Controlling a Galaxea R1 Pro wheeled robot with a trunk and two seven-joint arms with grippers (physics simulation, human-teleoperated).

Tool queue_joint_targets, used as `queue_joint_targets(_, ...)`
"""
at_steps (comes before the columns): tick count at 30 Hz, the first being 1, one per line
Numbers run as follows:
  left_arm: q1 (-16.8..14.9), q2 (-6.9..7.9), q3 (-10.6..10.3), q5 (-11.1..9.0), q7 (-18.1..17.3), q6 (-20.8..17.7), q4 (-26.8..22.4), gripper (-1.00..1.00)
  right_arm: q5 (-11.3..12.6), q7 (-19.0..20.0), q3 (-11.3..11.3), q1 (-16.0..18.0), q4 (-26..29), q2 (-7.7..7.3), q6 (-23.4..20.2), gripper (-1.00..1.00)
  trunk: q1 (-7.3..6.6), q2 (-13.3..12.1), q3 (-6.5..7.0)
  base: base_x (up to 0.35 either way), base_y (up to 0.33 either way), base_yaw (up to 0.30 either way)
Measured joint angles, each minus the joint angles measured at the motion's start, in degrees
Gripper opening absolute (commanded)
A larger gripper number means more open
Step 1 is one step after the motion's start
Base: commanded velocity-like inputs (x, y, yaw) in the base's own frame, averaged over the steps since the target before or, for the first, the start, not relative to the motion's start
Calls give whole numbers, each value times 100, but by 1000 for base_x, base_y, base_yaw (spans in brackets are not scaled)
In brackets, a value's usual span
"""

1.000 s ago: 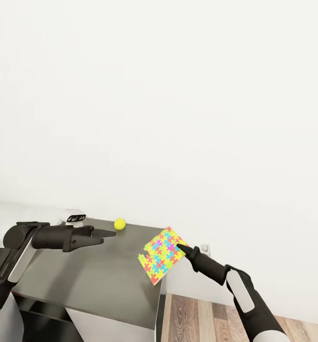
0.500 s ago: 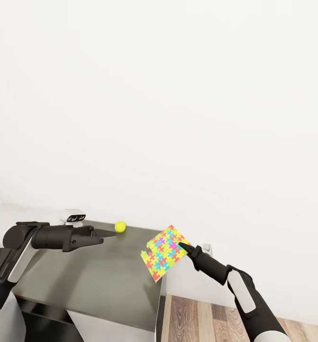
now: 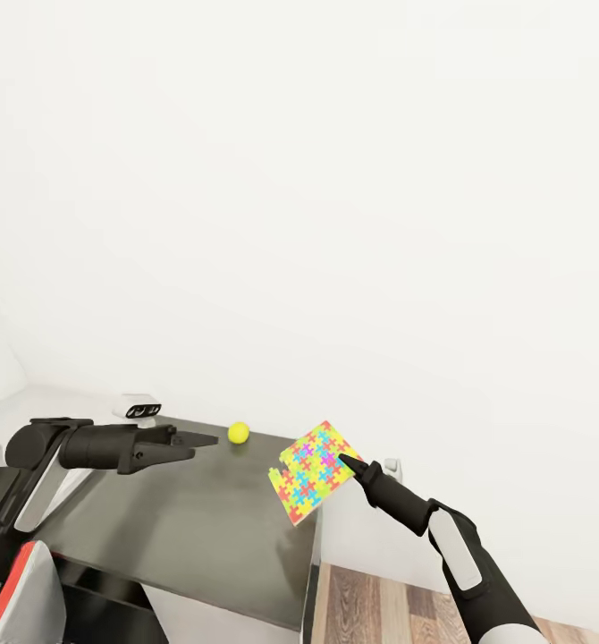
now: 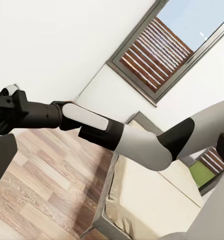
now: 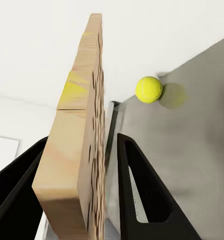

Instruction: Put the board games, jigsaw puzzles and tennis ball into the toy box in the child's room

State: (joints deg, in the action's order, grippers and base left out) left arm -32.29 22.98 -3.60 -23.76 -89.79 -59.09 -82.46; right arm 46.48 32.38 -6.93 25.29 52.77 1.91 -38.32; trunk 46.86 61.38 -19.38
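At the far left of the head view a red-and-white edge [image 3: 27, 595] has come into the lower corner, and the whole scene has slid a little rightward across the last second, so the camera is turning or the base is rolling; the things themselves have not moved on the desk. Above it the left gripper [image 3: 197, 440] hangs level over the dark grey wing of the table [image 3: 183, 537], its two fingers spread wide open with nothing between them, aimed toward the tennis ball [image 3: 238, 433], which rests on the desktop near the back wall, just beyond the fingertips. A small white device [image 3: 139, 407] sits behind the arm. Further right, the right gripper [image 3: 346, 463] is clamped on one jigsaw puzzle [image 3: 315, 471], held tilted in the air above the desk's right edge; the right wrist view shows the board edge-on [image 5: 79, 150], pale wood on its back, squeezed between the two black fingers [image 5: 142, 200], with the ball [image 5: 149, 89] lying on the grey surface beyond. The grasp looks unchanged through the shift, so the puzzle seems secure for carrying. The toy box has yet to come into sight, so I judge this a transport step: one puzzle is in hand and the ball is still to be collected.
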Motion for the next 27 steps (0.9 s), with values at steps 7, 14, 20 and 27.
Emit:
queue_joint_targets(7,1,0,2,7,0,2,0,100,2,17,-12,-7,-5,-3,10,-100,-154,-281,183,0,0,183)
queue_joint_targets(14,-1,2,7,8,0,2,1,100,5,22,-14,-10,-11,-4,12,-100,-308,-562,332,0,0,77)
queue_joint_targets(20,0,-1,9,8,-1,3,2,100,6,15,-16,-11,-9,-7,4,-100,-440,-803,442,0,0,4)
queue_joint_targets(27,-2,7,10,8,0,2,1,100,1,9,-14,-11,-3,-4,11,-100,-593,-1084,568,0,0,0)
